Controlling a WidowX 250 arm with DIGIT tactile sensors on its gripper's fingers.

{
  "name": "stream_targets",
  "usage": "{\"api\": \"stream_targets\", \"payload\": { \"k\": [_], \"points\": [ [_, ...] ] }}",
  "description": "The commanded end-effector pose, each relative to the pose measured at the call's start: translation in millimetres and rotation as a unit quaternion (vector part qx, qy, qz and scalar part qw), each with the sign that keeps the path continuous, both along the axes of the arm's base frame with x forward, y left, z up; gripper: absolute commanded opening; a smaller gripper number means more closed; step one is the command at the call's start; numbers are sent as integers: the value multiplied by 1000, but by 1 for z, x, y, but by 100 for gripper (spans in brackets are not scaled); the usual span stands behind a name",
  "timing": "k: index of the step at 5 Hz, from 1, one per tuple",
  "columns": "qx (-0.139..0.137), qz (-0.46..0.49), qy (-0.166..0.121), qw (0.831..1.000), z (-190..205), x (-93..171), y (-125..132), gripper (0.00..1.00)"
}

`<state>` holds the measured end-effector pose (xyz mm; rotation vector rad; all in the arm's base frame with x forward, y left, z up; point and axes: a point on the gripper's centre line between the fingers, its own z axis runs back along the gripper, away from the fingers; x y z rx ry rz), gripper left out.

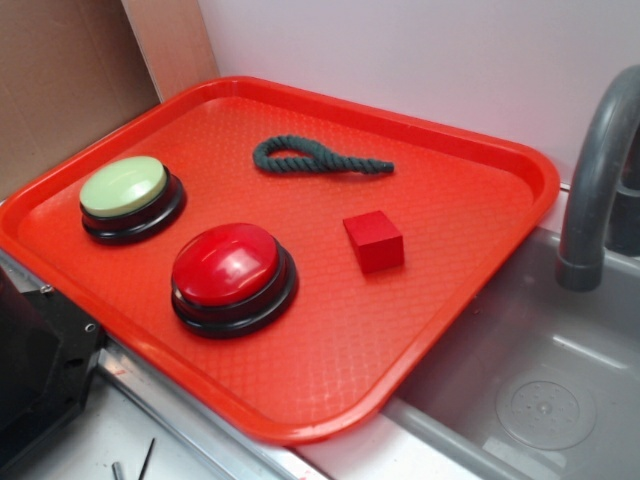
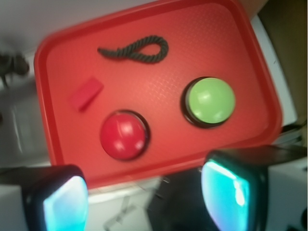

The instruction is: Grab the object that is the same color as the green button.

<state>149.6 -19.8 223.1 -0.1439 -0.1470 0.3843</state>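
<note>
Below the gripper: red tray (image 2: 53, 67) lay well beneath, everything on it untouched.
Red button (image 2: 123, 135): nearest the gripper.
Green button (image 2: 211, 101): ahead and to one side.
Green rope (image 2: 137, 49): farthest from the gripper, flat, loop toward the green button's side.
Red cube (image 2: 85, 93): near the rope.
Gripper (image 2: 144, 192): fingers wide apart, empty.
Risk: thin rope could slip a shallow pinch; drift could catch the cube.

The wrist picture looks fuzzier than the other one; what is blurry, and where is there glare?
Wrist view: soft all over; the gripper fingers are nearest, blurred and glowing cyan, but the rope keeps its twist detail. Exterior view: sharper; a white glare patch sits on the red button, and the green button looks washed pale.
</note>
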Motion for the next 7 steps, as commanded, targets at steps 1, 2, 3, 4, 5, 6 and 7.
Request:
{"api": "stream_targets", "payload": {
  "k": [1, 2, 3, 4, 5, 6, 7],
  "points": [
    [15, 216, -38, 976, -32, 53, 9, 100],
    [13, 336, -40, 941, -65, 91, 12, 100],
    [32, 401, -41, 915, -98, 118, 14, 100],
    [64, 432, -54, 898, -129, 140, 17, 100],
    [88, 439, -54, 893, -152, 149, 17, 100],
    [108, 426, -49, 897, -178, 159, 12, 100],
    [118, 414, -52, 901, -190, 162, 7, 100]
  ]
}}
